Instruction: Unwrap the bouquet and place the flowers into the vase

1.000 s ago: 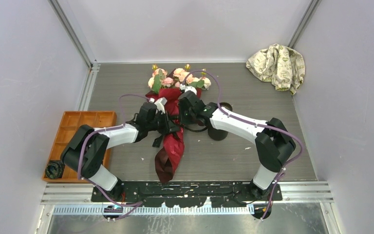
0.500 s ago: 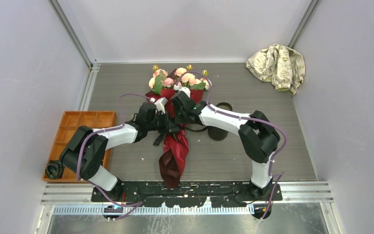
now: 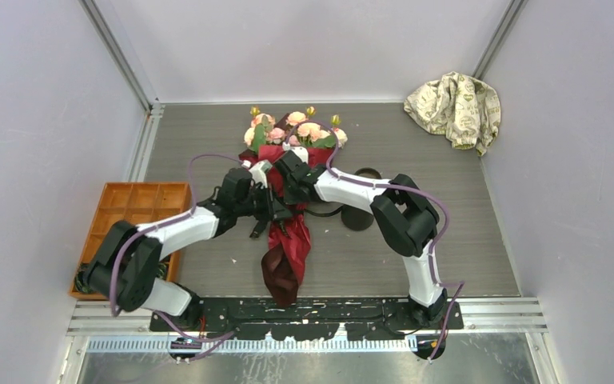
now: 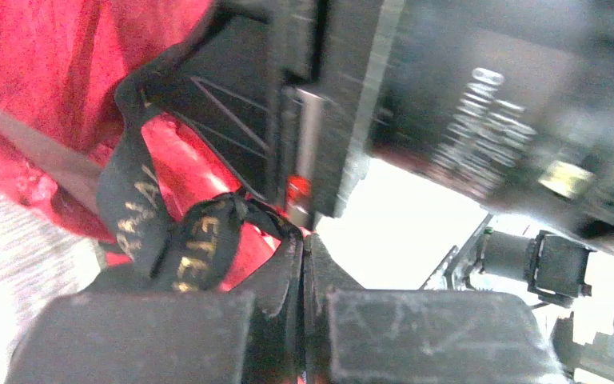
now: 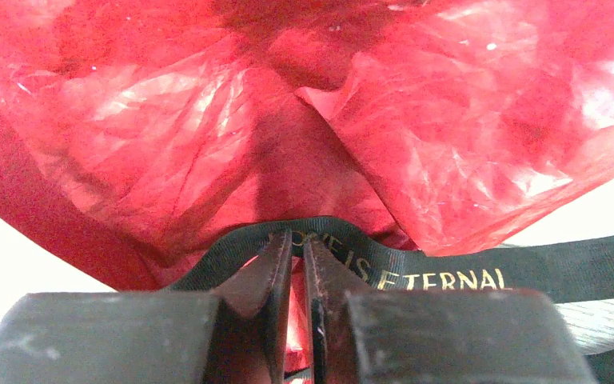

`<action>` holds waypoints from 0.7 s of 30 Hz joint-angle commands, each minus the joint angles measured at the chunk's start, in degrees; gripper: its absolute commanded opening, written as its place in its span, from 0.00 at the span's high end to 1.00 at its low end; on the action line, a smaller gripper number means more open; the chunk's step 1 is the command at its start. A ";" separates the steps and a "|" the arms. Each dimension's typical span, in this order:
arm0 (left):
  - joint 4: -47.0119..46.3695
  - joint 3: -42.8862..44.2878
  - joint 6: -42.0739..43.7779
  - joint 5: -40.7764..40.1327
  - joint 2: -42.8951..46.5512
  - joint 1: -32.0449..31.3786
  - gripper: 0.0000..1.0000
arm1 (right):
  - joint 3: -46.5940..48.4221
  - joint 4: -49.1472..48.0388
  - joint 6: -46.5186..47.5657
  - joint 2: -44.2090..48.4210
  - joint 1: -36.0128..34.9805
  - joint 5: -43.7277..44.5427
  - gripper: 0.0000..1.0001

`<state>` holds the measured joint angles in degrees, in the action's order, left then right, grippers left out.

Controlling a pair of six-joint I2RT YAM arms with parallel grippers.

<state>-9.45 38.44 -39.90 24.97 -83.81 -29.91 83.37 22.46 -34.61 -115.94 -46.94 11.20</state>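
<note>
Crinkled dark red bouquet (image 3: 288, 240); left pincer (image 4: 304, 248) clamped on black ribbon (image 4: 140, 216), right pincer (image 5: 297, 252) together

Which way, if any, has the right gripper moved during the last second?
Yes: the right gripper has shifted left, away from the vase, over the bouquet.

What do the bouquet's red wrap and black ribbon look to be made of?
The wrap: probably thin paper or tissue, dark red, semi-matte; it holds sharp crinkles and light shines through. The ribbon: looks like woven satin fabric, black with a slight sheen, gold printed lettering.
</note>
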 commanded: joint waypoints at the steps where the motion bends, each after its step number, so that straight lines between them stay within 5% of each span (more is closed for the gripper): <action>1: 8.57 3.76 1.91 -1.76 9.37 0.04 1.00 | 2.34 0.65 -2.00 -1.33 1.34 -0.41 0.83; 21: 56.05 33.29 7.47 -47.43 43.95 0.31 1.00 | 3.58 1.91 -1.14 -2.73 2.57 -1.34 0.84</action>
<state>38.22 64.82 -34.33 -8.99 -46.09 -29.87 85.12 23.14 -35.94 -117.43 -44.93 8.88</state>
